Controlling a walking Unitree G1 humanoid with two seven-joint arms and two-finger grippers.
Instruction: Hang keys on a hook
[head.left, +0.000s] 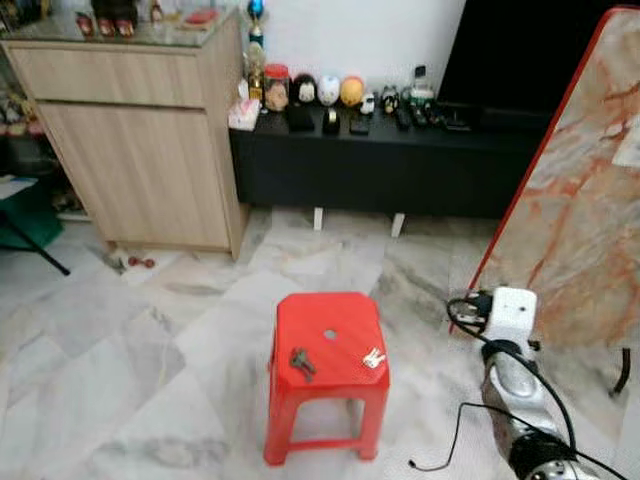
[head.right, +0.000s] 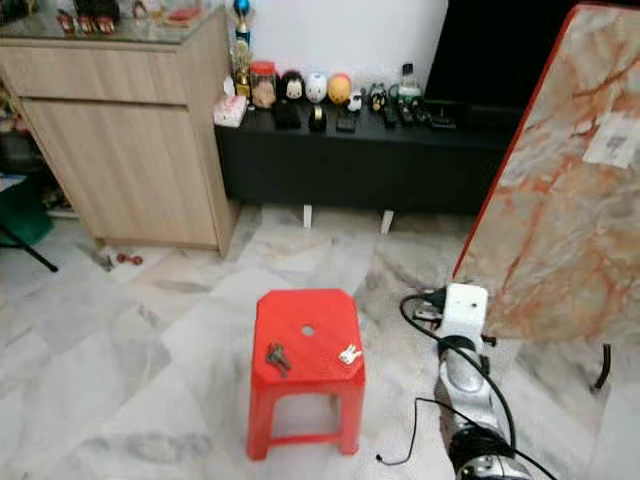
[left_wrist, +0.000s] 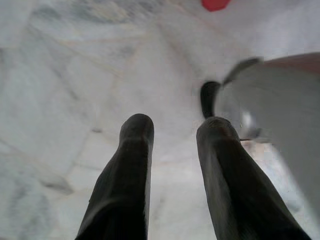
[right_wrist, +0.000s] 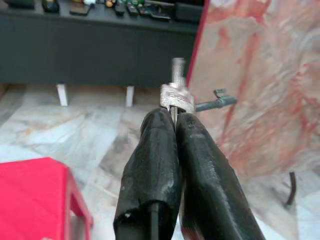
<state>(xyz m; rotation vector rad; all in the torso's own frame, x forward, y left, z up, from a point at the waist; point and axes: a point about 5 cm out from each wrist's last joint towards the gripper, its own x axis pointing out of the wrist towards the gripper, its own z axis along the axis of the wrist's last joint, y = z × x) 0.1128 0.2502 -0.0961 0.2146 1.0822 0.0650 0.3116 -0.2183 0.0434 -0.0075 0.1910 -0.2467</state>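
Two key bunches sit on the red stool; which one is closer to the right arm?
The pale bunch near the stool's right edge. The dark bunch lies toward the left side, farther from the right arm.

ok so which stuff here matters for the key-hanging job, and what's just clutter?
Job:
- dark keys and pale key bunch, both on the red stool
- right gripper, shut on a small silver piece

Lying about:
- figurines on the black bench
- wooden cabinet
- marble slab, leaning
- left gripper, open over the floor, idle
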